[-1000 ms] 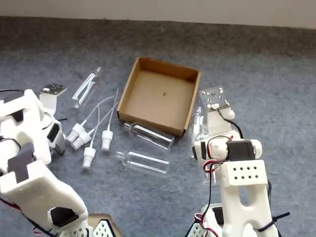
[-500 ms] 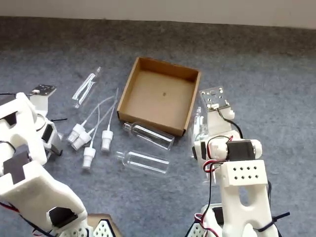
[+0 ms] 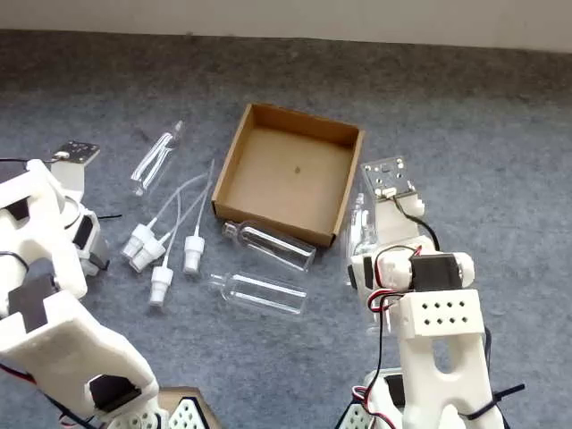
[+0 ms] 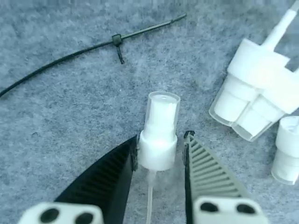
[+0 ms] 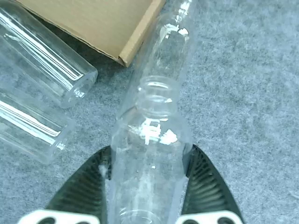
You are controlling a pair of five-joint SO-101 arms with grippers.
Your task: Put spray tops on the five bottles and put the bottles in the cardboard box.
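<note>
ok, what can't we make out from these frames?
High view: left arm covers its fingers and the spray top between them.
Left wrist view: the spray top's tube runs off the frame edge.
Right wrist view: the gripped bottle loses its base to the frame edge.
High view: right arm covers part of that bottle.

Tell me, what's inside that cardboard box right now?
Just bare brown floor in the cardboard box, with one small dark speck. Nothing else lies in it. The near wall covers a thin strip of the floor.
</note>
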